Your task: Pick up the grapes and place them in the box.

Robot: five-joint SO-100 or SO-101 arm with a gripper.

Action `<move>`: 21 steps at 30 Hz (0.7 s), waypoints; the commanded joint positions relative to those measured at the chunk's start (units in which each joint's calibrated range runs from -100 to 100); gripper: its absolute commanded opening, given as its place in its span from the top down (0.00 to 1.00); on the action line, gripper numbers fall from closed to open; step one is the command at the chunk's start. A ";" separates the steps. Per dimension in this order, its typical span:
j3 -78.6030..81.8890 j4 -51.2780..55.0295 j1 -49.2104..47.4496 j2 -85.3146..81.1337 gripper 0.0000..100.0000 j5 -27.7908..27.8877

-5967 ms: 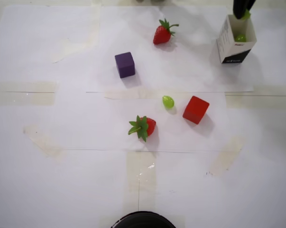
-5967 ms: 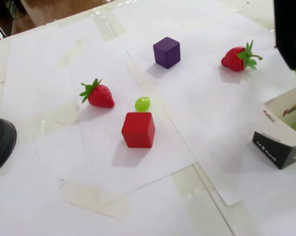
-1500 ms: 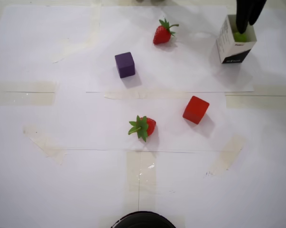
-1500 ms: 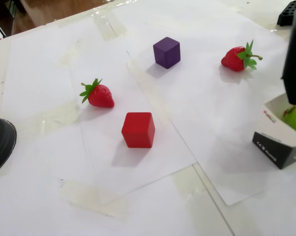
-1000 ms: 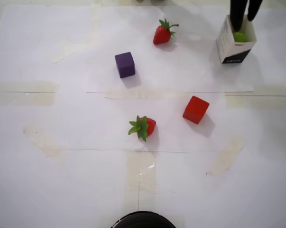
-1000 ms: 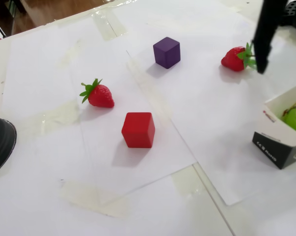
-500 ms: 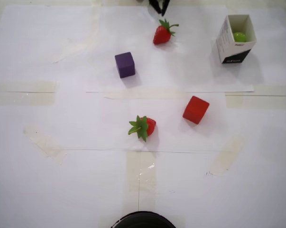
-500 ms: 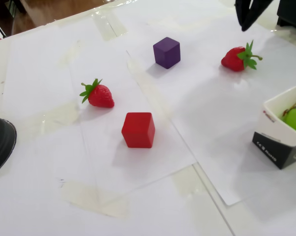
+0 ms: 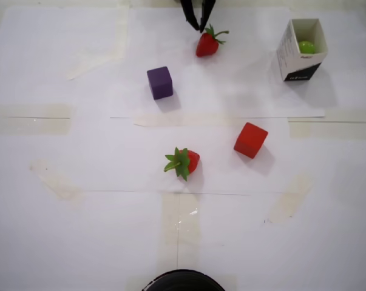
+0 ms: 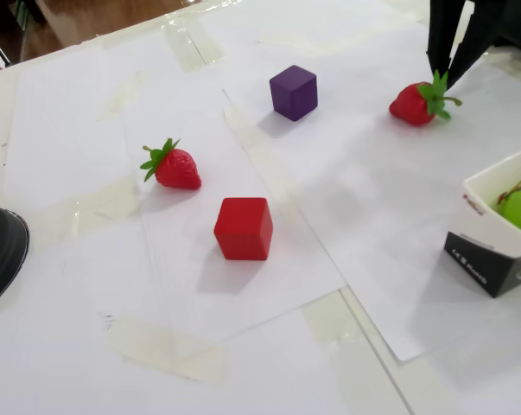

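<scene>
Grapes [image 9: 306,46] seen inside box [image 9: 301,57] from overhead, hand [image 9: 199,27] parted, empty, above strawberry [image 9: 206,44]

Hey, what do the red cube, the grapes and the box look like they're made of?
Red cube: probably painted wood or plastic, with matte, even faces. Grapes: likely plastic, being glossy with bright highlights. Box: printed cardboard, judging by its thin folded walls.

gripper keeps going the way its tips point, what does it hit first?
Most likely the strawberry at the top of the paper. In the overhead view the gripper has its fingers apart and pointing down, the tips just beside the strawberry's leaves. Height is unclear, so it may reach the paper next to the strawberry instead.
</scene>
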 commanded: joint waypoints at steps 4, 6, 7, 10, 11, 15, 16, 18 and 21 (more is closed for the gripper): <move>3.34 -2.97 -0.64 -2.51 1.00 -0.10; 4.43 -3.21 -1.01 -3.29 1.00 -0.29; 4.70 -3.62 -1.01 -3.63 1.00 -0.05; 5.34 -3.70 -1.16 -4.92 1.00 0.05; 5.34 -3.46 -1.23 -5.35 1.00 0.05; 5.34 -2.81 -1.01 -6.81 1.00 0.05; 5.34 -2.97 -1.01 -7.15 1.00 0.20; 5.34 -3.05 -1.01 -8.10 1.00 0.93; 5.34 -3.05 -1.08 -9.22 1.00 2.30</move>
